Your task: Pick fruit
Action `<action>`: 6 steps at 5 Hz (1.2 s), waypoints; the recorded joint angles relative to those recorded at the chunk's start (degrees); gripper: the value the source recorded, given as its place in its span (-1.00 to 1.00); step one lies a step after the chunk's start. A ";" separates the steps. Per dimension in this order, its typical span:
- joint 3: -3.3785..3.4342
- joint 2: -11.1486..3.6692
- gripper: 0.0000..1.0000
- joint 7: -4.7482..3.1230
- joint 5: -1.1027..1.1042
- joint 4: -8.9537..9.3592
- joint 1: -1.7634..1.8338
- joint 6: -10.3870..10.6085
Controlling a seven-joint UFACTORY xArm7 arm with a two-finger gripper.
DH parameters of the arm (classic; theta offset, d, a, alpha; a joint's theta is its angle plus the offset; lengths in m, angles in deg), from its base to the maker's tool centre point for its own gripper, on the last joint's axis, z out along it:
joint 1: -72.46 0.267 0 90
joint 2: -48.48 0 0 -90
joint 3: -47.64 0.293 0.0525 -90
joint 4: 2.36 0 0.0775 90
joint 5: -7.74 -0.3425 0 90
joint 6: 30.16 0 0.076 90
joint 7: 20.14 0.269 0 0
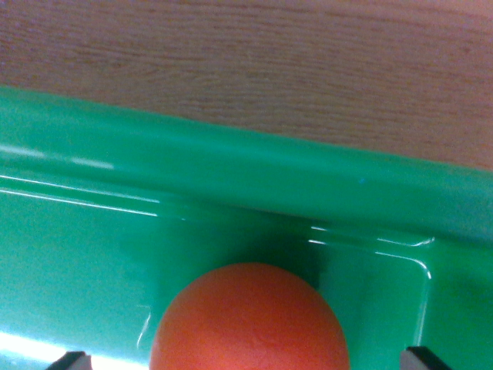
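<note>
**Orange fruit low in a green tray, fingertips at either side**

Orange and round, the fruit (248,320) fills the lower middle of the frame, its bottom cut off by the lower edge. It sits inside a glossy green plastic tray (231,166), whose thick rim runs across the frame from the left edge down toward the right. Beyond that rim, the upper part of the frame is a pale wood-grain table (254,62).

Two dark fingertips of the gripper (248,361) just peek in at the bottom corners, one at lower left (71,360) and one at lower right (425,358). They stand wide apart, with the fruit between them and green tray showing on each side of it, so nothing is gripped. Bright glare streaks the tray floor at lower left.
</note>
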 joint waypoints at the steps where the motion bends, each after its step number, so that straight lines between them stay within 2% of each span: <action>1: 0.00 0.00 -1.00 0.00 0.00 0.00 0.00 0.00; 2: -0.07 -0.62 -1.00 -0.73 -0.11 0.89 -0.21 1.64; 3: -0.07 -0.62 -1.00 -0.73 -0.11 0.89 -0.21 1.64; 4: -0.14 -1.16 -1.00 -1.35 -0.20 1.65 -0.39 3.05; 5: -0.14 -1.16 -1.00 -1.35 -0.20 1.65 -0.39 3.05; 6: -0.19 -1.58 -1.00 -1.84 -0.27 2.25 -0.53 4.16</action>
